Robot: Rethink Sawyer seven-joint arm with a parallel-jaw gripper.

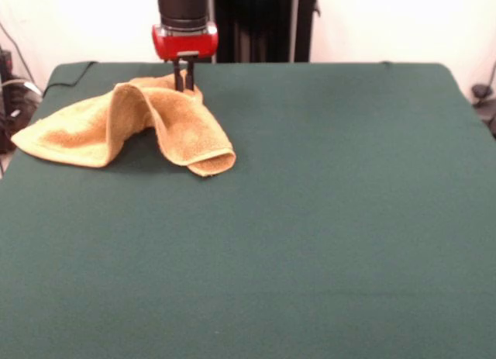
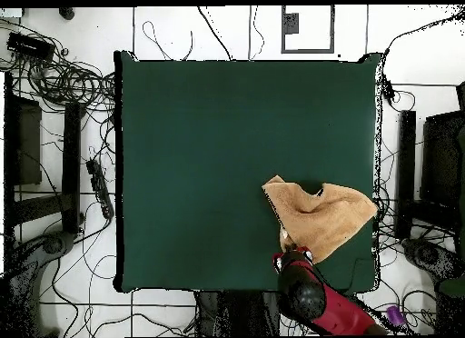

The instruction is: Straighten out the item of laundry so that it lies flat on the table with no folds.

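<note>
- Arm (image 1: 184, 10): comes straight down from the top of the front view, at the tabletop's (image 1: 325, 219) far edge, well toward the picture's left. Black cylindrical segment above, red wrist block (image 1: 184, 41) below it, held vertical.
- Overhead view: the red and black arm (image 2: 313, 300) reaches in over the tabletop's (image 2: 209, 153) bottom edge, right of that edge's middle, angled up and to the left from the lower right.
- Gripper (image 1: 184, 74): two thin dark fingers (image 1: 177, 74) point straight down from the red block, standing close together. Their tips meet the raised rear fold of the towel (image 1: 132, 126). The gripper looks clenched on that fold of towel, with cloth bunched up around the tips.
- In the overhead view the gripper (image 2: 289, 254) sits at the towel's (image 2: 322, 216) lower left part, close to the bottom edge.
- Towel: orange-tan terry, lying crumpled near the far-left corner in the front view. One flap spreads flat toward the left edge. Another arches up into a ridge and rolls down toward the tabletop's middle, ending in a doubled-over lip.
- Overhead view puts the towel in the lower-right corner region, its right tip reaching about to the right edge. Not flat; folds visible.
- Dark green cloth covers the tabletop.
</note>
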